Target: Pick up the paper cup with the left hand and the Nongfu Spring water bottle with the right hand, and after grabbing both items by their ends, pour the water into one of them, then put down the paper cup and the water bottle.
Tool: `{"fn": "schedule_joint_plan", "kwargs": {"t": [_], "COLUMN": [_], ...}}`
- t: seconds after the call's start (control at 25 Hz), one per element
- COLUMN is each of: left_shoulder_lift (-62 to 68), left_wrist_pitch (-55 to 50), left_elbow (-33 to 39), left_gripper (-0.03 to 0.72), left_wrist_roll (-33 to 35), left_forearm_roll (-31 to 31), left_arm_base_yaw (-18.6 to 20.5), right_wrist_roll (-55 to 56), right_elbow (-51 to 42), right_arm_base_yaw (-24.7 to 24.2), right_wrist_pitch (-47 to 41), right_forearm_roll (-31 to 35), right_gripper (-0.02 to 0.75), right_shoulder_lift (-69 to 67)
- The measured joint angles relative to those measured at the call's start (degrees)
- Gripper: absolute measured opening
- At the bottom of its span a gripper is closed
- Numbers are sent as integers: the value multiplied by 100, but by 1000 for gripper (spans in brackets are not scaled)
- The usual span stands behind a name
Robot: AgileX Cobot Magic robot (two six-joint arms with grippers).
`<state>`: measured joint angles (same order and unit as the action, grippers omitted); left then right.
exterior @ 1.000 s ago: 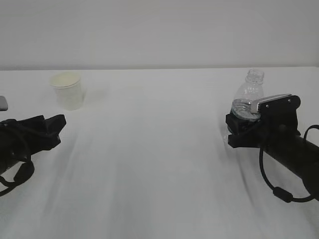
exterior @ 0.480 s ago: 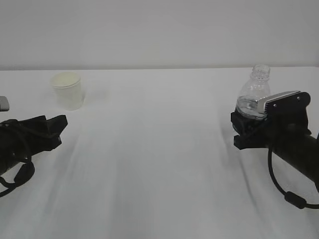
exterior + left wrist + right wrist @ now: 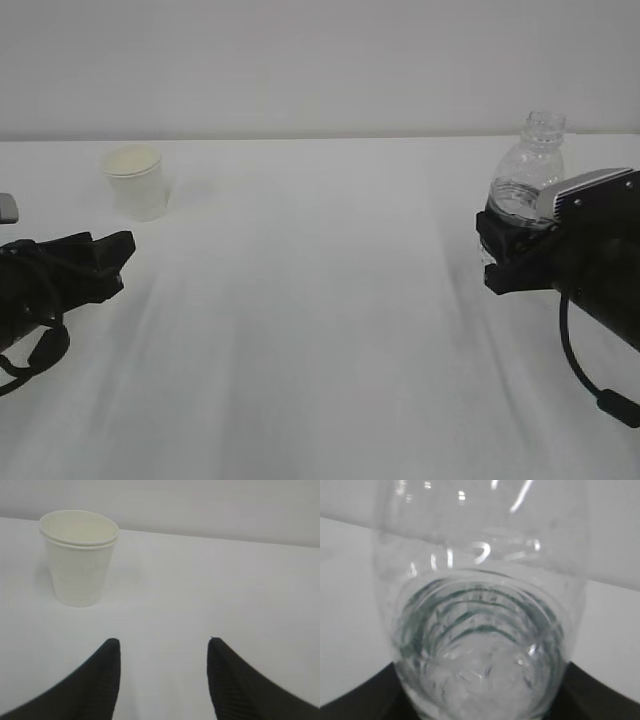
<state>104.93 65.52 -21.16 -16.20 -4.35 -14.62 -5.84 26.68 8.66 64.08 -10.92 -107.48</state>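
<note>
white table [image 3: 320,300]; pale wall [image 3: 320,60] behind

A white table [image 3: 320,300] covered in faintly creased cloth fills the scene from near edge to far, meeting a plain pale grey wall [image 3: 320,60] along a straight horizontal line, under even, diffuse light casting only soft shadows.

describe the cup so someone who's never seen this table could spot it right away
On the white table, look to the far left, near the back edge. The cup stands there upright and alone, ahead of the left pincer. It is short, cream-white and opaque, unlike the tall clear bottle on the right.
</note>
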Motion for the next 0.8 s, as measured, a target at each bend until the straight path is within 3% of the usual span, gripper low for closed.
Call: {"fn": "schedule_joint_plan", "kwargs": {"t": [0.16, 0.48, 0.8], "left_shoulder_lift": [0, 13, 593], "left_wrist_pitch": [0, 0, 4], "left_elbow": [0, -142, -853], "left_gripper": [419, 599, 625], "left_wrist_roll": [0, 213, 583], "left_forearm_roll": [65, 435, 393], "left_arm_base_yaw": [0, 0, 0], "right_wrist_roll": [0, 0, -8], "right_elbow": [-72, -107, -107], "right_arm_base_yaw": [0, 0, 0], "right_wrist_pitch": [0, -12, -12], "right_forearm_roll": [9, -66, -75], "right_gripper": [428, 428, 428], "right_shoulder_lift": [136, 146, 146]}}
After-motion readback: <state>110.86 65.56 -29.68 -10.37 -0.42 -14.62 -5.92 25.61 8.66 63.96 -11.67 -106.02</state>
